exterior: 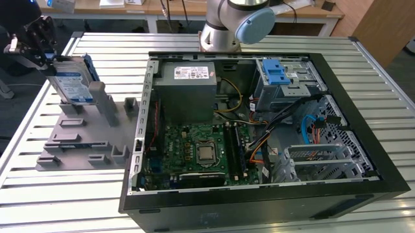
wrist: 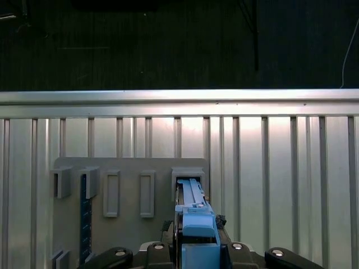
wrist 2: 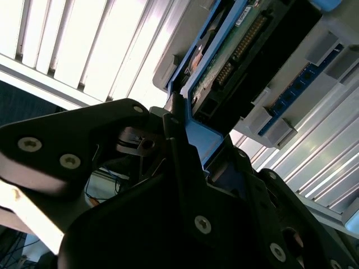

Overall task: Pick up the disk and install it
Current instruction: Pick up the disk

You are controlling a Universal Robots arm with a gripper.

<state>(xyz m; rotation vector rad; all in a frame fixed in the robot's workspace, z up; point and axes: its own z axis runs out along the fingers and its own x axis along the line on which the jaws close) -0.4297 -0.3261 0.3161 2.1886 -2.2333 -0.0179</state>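
Observation:
The disk (exterior: 73, 82) is a silver drive with a blue-and-white label in a blue carrier. It stands on edge in a slot at the far end of the grey holder (exterior: 77, 141), at the exterior view's left. My gripper (exterior: 46, 58) is at the disk's top far corner, shut on the carrier's edge. In the first wrist view the blue carrier (wrist: 193, 216) runs from between the gripper's (wrist: 196, 249) fingers into the holder's slot (wrist: 188, 176). The second wrist view shows the disk's underside (wrist 2: 247, 50) with its circuit board, the gripper (wrist 2: 190, 140) clamped on the blue edge.
An open black computer case (exterior: 259, 204) lies to the right of the holder on the slatted metal table (exterior: 39, 194). Inside are a grey power supply (exterior: 188, 92), the motherboard (exterior: 194, 150), loose cables and a drive bay with a blue latch (exterior: 279, 75). The arm's base (exterior: 227, 24) stands behind the case.

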